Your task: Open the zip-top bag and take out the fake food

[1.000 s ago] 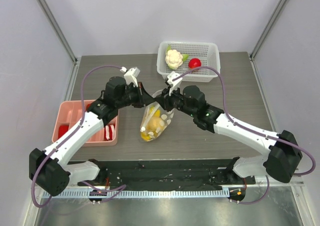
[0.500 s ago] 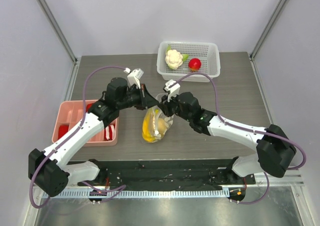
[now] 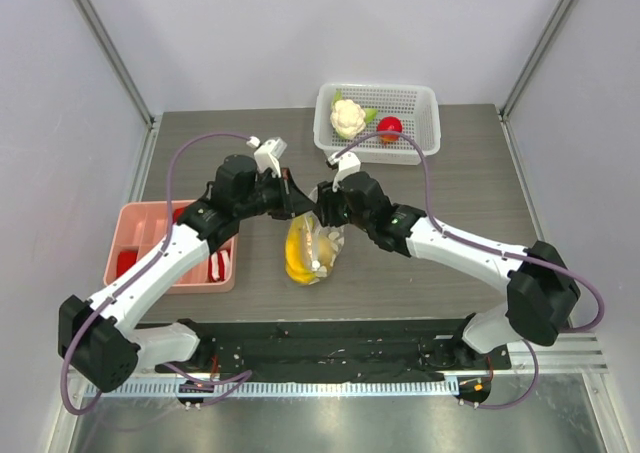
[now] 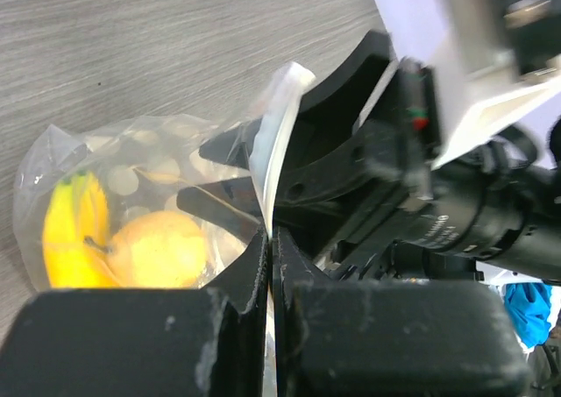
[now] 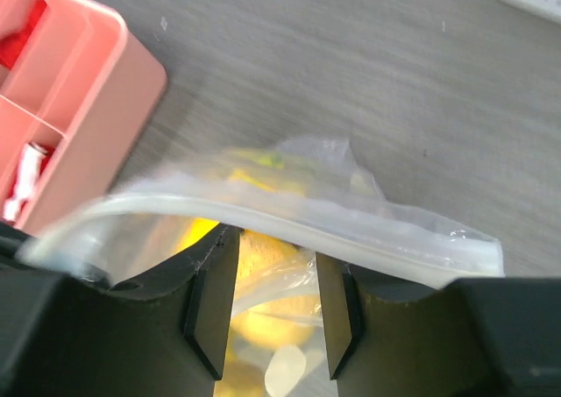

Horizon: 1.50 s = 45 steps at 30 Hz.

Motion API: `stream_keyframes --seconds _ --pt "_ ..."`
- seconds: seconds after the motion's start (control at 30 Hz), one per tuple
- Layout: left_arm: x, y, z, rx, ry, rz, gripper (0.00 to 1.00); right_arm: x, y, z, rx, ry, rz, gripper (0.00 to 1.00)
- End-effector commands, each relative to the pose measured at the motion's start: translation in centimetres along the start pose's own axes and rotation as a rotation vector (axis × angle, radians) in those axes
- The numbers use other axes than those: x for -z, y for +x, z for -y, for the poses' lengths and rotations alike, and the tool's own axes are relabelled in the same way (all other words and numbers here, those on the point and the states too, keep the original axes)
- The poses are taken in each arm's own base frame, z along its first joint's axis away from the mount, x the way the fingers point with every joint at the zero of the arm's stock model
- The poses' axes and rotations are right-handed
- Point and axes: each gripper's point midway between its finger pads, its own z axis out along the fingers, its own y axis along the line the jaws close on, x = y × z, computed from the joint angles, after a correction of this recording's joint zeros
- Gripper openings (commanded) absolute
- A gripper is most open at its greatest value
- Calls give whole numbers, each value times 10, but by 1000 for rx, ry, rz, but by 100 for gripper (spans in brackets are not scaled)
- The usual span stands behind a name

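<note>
**A:** Where is the bag (image 3: 313,251) held?

**B:** It is held up over the middle of the desk (image 3: 480,163), between the two arms. Its zip strip is pinched flat by the left fingers (image 4: 248,265), which are closed on it. The right fingers (image 5: 210,301) are seen parted just under the same strip, and nothing is seen clamped by them.

**A:** What is left inside?

**B:** A banana bunch (image 4: 74,226) and a round orange fruit (image 4: 162,252) are seen through the film. A cauliflower (image 3: 347,120) and a red fruit (image 3: 389,126) are lying in the basket (image 3: 432,123).

**A:** How is the bag expected to handle?

**B:** Thin, crinkly, slippery film is to be expected, light and easily collapsed, with the load sagging at the bottom. The stiffer zip strip is judged the best hold. Each lip should be taken separately, so the mouth can be parted without the film being torn.
</note>
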Motion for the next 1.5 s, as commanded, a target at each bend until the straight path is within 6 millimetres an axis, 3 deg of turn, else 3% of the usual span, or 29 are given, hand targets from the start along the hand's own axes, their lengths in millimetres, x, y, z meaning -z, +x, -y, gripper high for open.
stream_keyframes --seconds 0.0,0.23,0.4,0.5,0.6,0.77,0.9,1.1,1.2,1.37,1.47 --pt "1 -14 4 -14 -6 34 0 3 27 9 -22 34 -71 46" --pt "-3 -11 -14 -1 -86 25 0 18 46 30 -17 101 -147 42" --pt "-14 -1 -23 19 -109 -25 0 28 65 60 -11 178 -203 42" --pt "-21 5 -26 38 -104 -56 0 33 73 67 -17 178 -223 43" --pt "-23 7 -27 43 -104 -67 0 36 71 54 -17 104 -232 46" --pt "-25 10 -30 45 -113 -76 0 44 42 11 -45 -105 -165 47" --pt "-27 12 -32 52 -118 -83 0 45 24 4 -48 -128 -103 48" --pt "-27 13 -32 55 -115 -87 0 16 31 -5 -71 -155 -136 46" --pt "-27 13 -33 54 -118 -87 0 2 46 5 -67 -110 -170 44" --pt "-25 10 -30 47 -113 -76 1 -5 74 10 -55 -110 -227 43" --pt "-25 12 -31 47 -114 -81 0 -1 85 4 -37 -162 -260 52"
